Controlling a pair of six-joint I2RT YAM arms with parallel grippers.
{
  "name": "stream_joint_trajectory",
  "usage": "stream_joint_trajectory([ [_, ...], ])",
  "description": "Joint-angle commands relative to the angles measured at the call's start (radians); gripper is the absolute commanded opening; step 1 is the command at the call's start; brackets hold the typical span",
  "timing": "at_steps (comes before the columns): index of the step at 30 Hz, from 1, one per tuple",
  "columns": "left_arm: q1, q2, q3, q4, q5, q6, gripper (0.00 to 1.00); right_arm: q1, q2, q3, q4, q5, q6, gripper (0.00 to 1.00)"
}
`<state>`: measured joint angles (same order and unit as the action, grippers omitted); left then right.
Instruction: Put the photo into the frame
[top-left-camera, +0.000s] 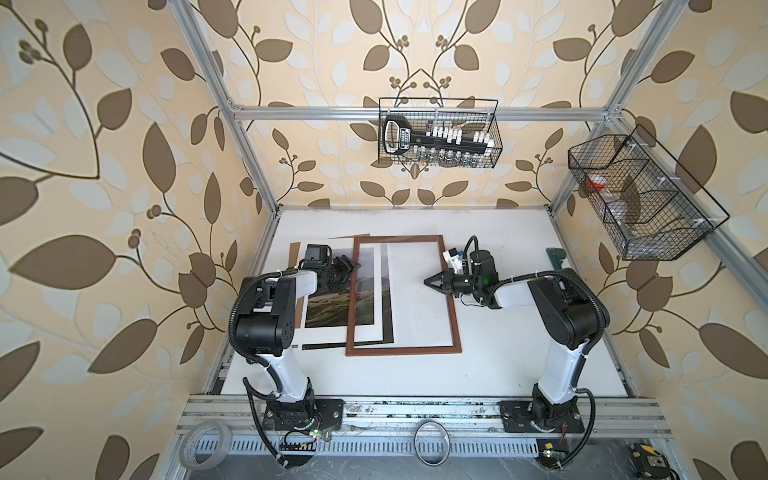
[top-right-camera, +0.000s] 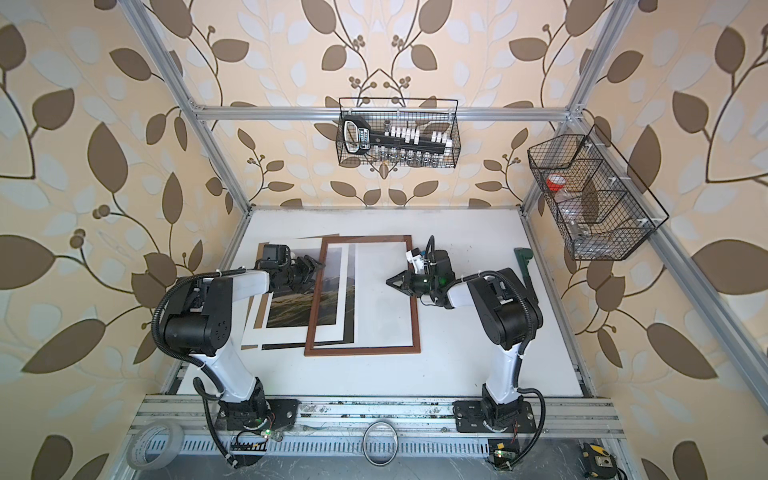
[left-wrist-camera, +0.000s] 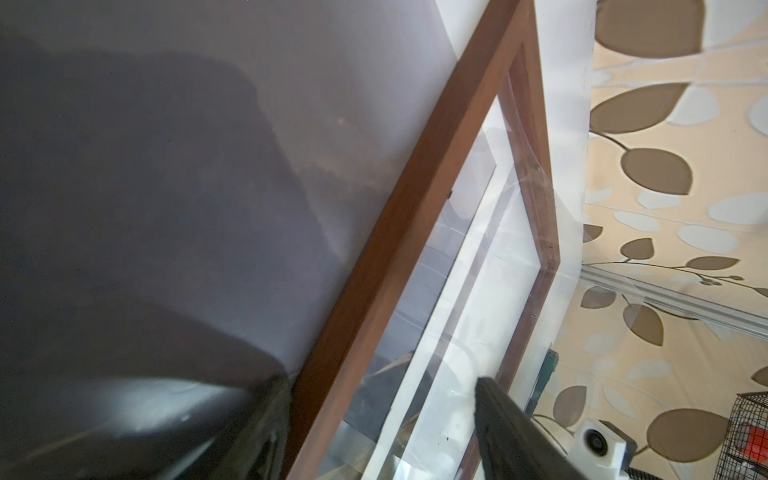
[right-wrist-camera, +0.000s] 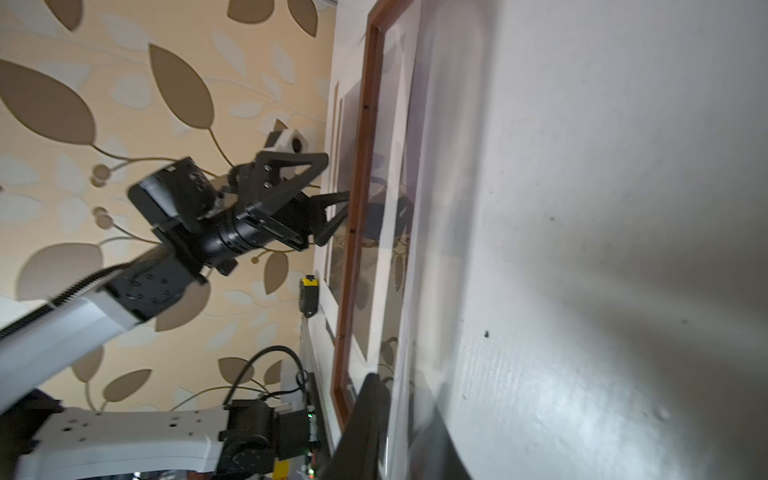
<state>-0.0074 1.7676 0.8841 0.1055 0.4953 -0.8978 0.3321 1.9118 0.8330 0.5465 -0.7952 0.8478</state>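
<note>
Reddish-brown frame (top-left-camera: 403, 351) is straddled by the open left end effector (top-left-camera: 353, 272); the right end effector (top-left-camera: 427, 282) is seen closed, empty. The photo (top-left-camera: 328, 309) underneath could be dragged along.

Twin setup: the left arm (top-left-camera: 289, 372) and right arm (top-left-camera: 559, 369) match, with glossy white shell links and chunky black joint housings dotted with screws. A ribbed black cable hose (top-left-camera: 232, 318) loops round each arm above its flat black base plate (top-left-camera: 328, 409). Farthest from that plate, the black left end effector (right-wrist-camera: 347, 201) has triangular fingers, plus a white boxy camera mount (right-wrist-camera: 286, 141).
</note>
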Motion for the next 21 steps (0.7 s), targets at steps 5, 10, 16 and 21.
stream_joint_trajectory([
  [5, -0.009, 0.022, 0.001, -0.033, 0.005, 0.002, 0.72, 0.033, -0.051, 0.08, -0.313, 0.138, -0.13, 0.32],
  [10, -0.009, 0.014, 0.0, -0.033, 0.009, 0.002, 0.72, 0.035, -0.073, 0.114, -0.472, 0.219, -0.171, 0.45],
  [16, -0.008, -0.01, 0.007, -0.042, 0.007, 0.002, 0.73, 0.051, -0.124, 0.191, -0.728, 0.369, -0.275, 0.64],
  [21, -0.006, -0.032, 0.013, -0.055, 0.003, 0.002, 0.73, 0.062, -0.145, 0.254, -0.873, 0.46, -0.332, 0.67],
])
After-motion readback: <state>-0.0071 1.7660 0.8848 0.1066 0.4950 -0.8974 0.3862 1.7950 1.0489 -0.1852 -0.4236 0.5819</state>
